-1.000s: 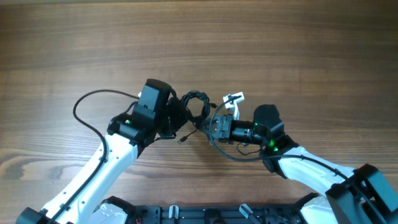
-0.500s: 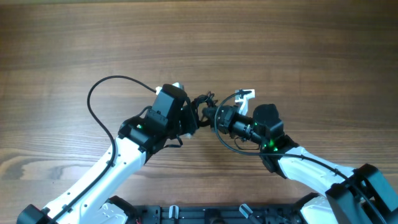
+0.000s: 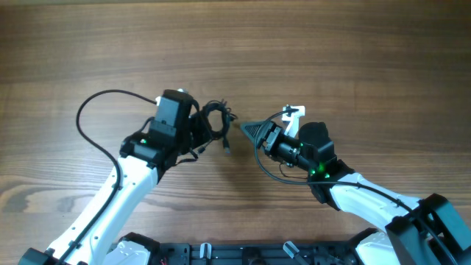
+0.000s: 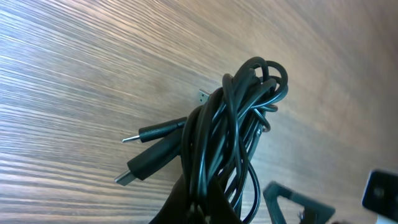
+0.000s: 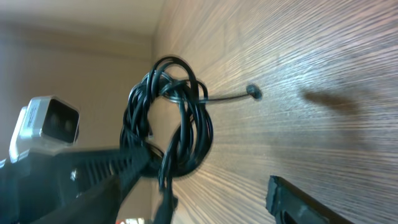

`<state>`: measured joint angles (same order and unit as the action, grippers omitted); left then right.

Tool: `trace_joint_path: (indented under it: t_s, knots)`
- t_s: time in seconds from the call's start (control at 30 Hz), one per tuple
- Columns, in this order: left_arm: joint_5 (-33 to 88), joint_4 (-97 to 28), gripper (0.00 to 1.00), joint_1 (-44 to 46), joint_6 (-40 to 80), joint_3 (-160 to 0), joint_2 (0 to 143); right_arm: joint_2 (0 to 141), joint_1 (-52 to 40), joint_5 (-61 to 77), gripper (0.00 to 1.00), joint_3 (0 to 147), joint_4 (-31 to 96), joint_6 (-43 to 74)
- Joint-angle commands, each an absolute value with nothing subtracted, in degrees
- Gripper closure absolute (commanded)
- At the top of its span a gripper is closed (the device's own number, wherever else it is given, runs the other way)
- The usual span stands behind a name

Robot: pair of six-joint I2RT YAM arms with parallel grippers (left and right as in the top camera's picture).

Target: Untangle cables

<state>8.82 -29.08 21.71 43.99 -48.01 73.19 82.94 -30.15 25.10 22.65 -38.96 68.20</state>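
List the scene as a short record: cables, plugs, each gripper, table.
cables: thin, black, bunched in one tangled bundle
plug ends: two stick out from the bundle's side
left gripper: shut on the cables
right gripper: open, empty, apart from the bundle
table: wood-grain top

Thin glossy black cables (image 4: 230, 143), bundled: black throughout, silver tips noted on the plug ends. Brown wooden table (image 3: 331, 44) under the bundle: streaked with fine lighter and darker grain. White-shelled left arm (image 3: 125, 184) beside the bundle: black joints and a green light recorded. White-shelled right arm (image 3: 364, 195): likewise coloured.
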Motion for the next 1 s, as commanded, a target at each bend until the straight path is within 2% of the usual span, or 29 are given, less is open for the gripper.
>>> trace_joint_path:
  t_s: [0.0, 0.13, 0.37, 0.47, 0.6, 0.7, 0.8, 0.9, 0.97]
  knots:
    - [8.7, -28.7, 0.96, 19.7, 57.5, -48.2, 72.9, 82.7, -30.5, 33.1, 0.27, 23.2, -39.3, 58.6]
    - [8.7, -29.0, 0.96, 20.9, 68.9, -48.2, 72.9, 82.7, -33.4, 31.9, 0.21, 23.2, -39.8, 56.1]
    - [8.8, -30.1, 0.96, 22.7, 95.8, -48.2, 72.9, 82.7, -41.4, 21.9, 0.22, 23.2, -39.6, 55.5]
    - [11.4, -30.3, 0.96, 22.7, 100.0, -48.2, 72.9, 82.7, -43.0, 17.1, 0.34, 23.2, -39.4, 55.7]
    - [15.7, -30.5, 0.96, 22.7, 100.1, -48.2, 72.9, 82.7, -43.3, 11.6, 0.43, 23.2, -39.4, 62.3]
    - [17.1, -30.5, 0.96, 22.7, 100.1, -48.2, 72.9, 82.7, -43.3, 12.3, 0.48, 23.2, -39.6, 62.6]
    - [17.1, -30.4, 0.96, 22.7, 100.1, -48.2, 72.9, 82.7, -43.3, 16.0, 0.57, 23.2, -39.9, 63.2]
    - [17.1, -30.4, 0.96, 22.7, 100.1, -48.2, 72.9, 82.7, -43.3, 20.4, 0.60, 23.2, -41.6, 63.2]
    - [17.1, -30.4, 0.96, 22.7, 100.1, -48.2, 72.9, 82.7, -43.3, 22.5, 0.69, 23.2, -42.9, 63.2]
